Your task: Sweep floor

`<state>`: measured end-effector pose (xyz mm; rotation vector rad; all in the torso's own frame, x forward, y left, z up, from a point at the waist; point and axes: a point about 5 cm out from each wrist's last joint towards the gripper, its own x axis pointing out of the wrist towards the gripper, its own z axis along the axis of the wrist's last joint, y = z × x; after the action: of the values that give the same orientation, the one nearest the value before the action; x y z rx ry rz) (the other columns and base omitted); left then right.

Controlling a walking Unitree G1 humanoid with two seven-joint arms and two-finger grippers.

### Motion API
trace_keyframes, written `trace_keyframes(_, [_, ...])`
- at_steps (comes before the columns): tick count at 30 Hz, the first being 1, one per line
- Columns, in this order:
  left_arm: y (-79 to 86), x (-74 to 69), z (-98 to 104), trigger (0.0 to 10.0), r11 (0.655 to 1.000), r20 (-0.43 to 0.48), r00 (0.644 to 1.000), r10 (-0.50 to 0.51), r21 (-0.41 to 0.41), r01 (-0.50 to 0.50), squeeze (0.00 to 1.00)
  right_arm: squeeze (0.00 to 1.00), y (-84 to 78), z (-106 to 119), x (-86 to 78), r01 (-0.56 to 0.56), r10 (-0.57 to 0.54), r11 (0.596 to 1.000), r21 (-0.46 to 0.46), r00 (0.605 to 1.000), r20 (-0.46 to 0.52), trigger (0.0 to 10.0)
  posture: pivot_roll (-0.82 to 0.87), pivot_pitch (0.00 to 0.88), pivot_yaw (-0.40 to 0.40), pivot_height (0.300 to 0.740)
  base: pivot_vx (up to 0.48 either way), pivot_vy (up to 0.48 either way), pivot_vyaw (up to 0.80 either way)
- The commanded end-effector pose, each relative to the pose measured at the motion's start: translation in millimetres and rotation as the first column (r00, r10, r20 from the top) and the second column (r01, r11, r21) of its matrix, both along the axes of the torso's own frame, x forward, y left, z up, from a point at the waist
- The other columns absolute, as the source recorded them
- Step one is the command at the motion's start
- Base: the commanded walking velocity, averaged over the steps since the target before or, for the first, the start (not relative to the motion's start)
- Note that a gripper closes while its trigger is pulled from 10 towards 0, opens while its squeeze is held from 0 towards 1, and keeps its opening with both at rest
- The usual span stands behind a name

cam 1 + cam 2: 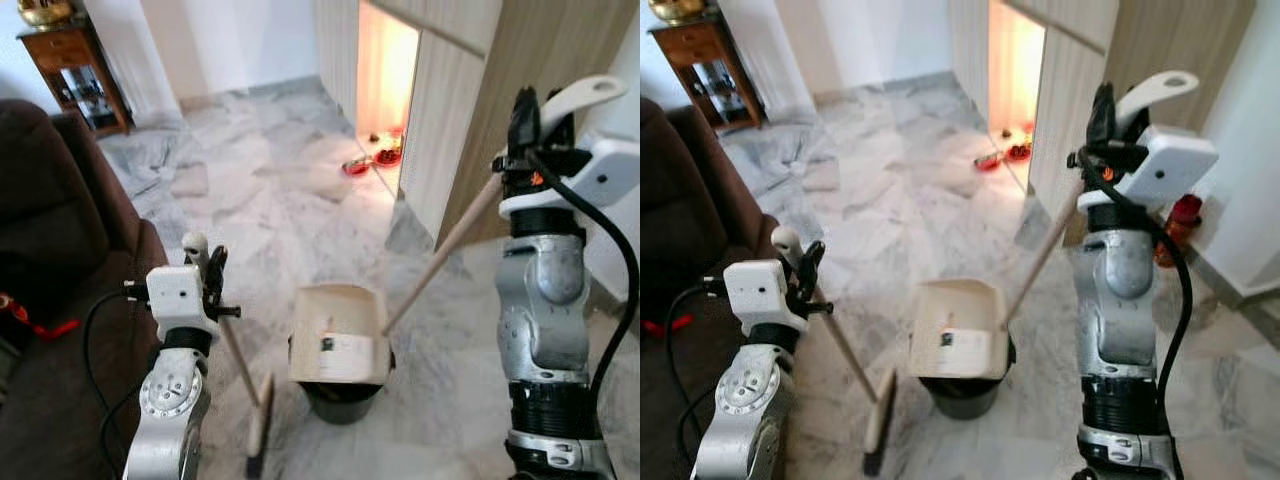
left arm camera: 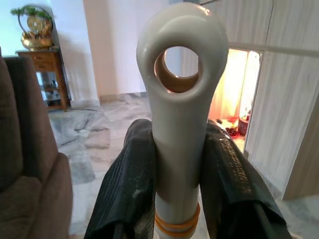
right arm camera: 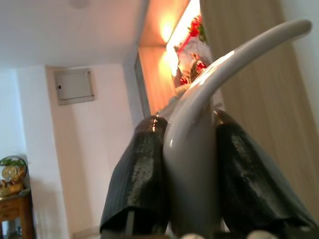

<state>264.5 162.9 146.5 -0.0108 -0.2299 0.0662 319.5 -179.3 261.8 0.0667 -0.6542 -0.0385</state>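
Observation:
My left gripper (image 1: pixel 205 262) is shut on the white looped end of a broom handle (image 2: pixel 178 74). The handle slants down to the broom head (image 1: pixel 260 425), which rests on the marble floor (image 1: pixel 270 200) just left of the dustpan. My right gripper (image 1: pixel 535 110) is raised at the right and shut on the curved white grip (image 3: pixel 199 124) of a long wooden stick (image 1: pixel 440 255). That stick runs down to a beige dustpan (image 1: pixel 340 330) held up between my arms, with a black bucket under it.
A brown sofa (image 1: pixel 50 230) stands close on the left, with a wooden cabinet (image 1: pixel 75 70) behind it. Wood-panelled cupboards (image 1: pixel 450 130) line the right. A lit niche holds red bowls (image 1: pixel 375 155) at floor level. Open marble floor stretches ahead.

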Motion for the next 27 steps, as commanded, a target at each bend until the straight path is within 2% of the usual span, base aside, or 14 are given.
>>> trace_keyframes(1, [6.0, -0.3, 9.9, 10.0, 0.999, 0.051, 0.998, 0.023, 0.026, -0.025, 0.00, 0.00, 10.2, 17.4, -4.0, -0.045, 0.043, 0.999, 0.015, 0.995, 0.090, 10.0, 0.03, 0.000, 0.044, 0.740, 0.356, 0.000, 0.00])
trace_keyframes(9, [6.4, -0.4, 10.6, 10.0, 0.999, 0.055, 0.998, 0.022, 0.025, -0.023, 0.00, 0.00, 11.6, 18.1, -3.9, -0.052, 0.050, 0.999, 0.014, 0.994, 0.093, 10.0, 0.03, 0.000, 0.047, 0.740, 0.338, 0.000, 0.00])
trace_keyframes(18, [2.9, 0.0, 10.3, 10.0, 1.000, 0.058, 0.998, -0.003, 0.015, 0.002, 0.00, 0.00, 14.8, 19.4, -4.1, -0.075, 0.074, 0.997, 0.007, 0.993, 0.096, 10.0, 0.03, 0.000, 0.046, 0.740, 0.000, 0.000, 0.00])
trace_keyframes(27, [1.0, 0.3, 10.4, 10.0, 1.000, 0.066, 0.998, -0.008, 0.005, 0.008, 0.00, 0.00, 36.1, 24.9, -10.7, -0.121, 0.139, 0.985, -0.124, 0.980, 0.145, 10.0, 0.03, 0.000, 0.041, 0.740, 0.000, 0.000, 0.00])
